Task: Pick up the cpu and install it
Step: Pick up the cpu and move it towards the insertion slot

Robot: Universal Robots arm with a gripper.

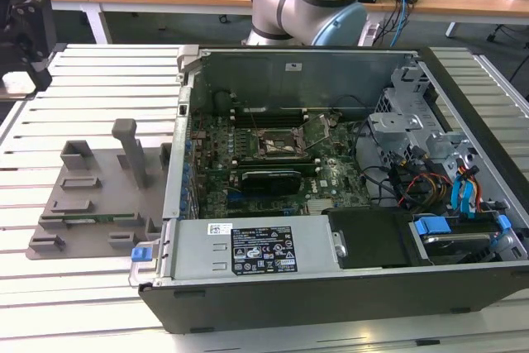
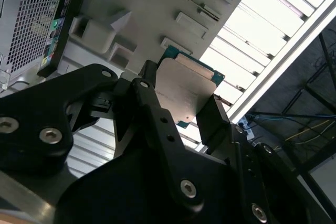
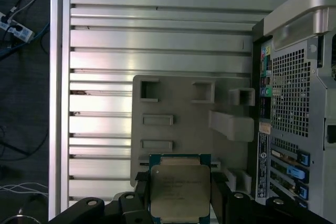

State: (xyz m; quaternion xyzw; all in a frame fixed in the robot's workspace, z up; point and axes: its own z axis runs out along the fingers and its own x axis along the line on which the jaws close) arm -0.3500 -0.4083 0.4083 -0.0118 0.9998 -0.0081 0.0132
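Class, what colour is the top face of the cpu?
The cpu top is silver-grey, with a green rim; clearest in the first wrist view.

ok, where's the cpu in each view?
Exterior view: cannot tell; too small.
First wrist view: the cpu sits in the gripper, metal top facing the camera, before the grey fixture plate.
Second wrist view: the cpu, clamped between dark fingers.
Shared landmark: grey fixture plate, in all three views.
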